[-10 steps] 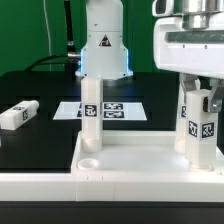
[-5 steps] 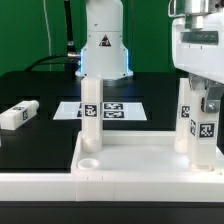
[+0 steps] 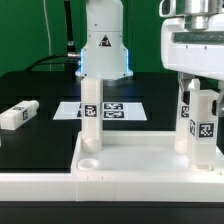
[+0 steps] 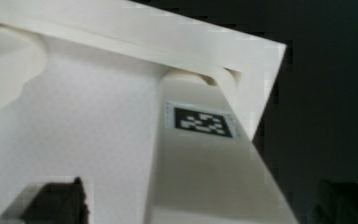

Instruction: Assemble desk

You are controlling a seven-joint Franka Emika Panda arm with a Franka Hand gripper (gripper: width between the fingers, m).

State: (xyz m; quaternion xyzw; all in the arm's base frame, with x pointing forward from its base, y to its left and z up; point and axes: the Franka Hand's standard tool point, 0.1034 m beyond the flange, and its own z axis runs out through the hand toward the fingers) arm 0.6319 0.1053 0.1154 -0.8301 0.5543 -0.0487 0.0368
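The white desk top (image 3: 135, 152) lies rim-up in the exterior view's foreground. One white tagged leg (image 3: 91, 110) stands upright in its far corner on the exterior view's left, and the near socket (image 3: 88, 160) there is empty. On the exterior view's right another leg (image 3: 185, 115) stands at the far corner. Beside it stands a nearer leg (image 3: 207, 128). My gripper (image 3: 200, 95) comes down over this leg's top and is open around it. In the wrist view this leg (image 4: 202, 120) runs from between my dark fingers (image 4: 51, 205) down to the desk top's corner (image 4: 202, 70).
A loose leg (image 3: 18, 115) lies on the black table at the exterior view's left. The marker board (image 3: 112, 110) lies flat behind the desk top. The robot base (image 3: 103, 45) stands at the back, in front of a green wall.
My gripper body shifted toward the exterior view's right, then back toward its left, staying on the right-hand leg. The leg stays upright in place; the other parts have not moved.
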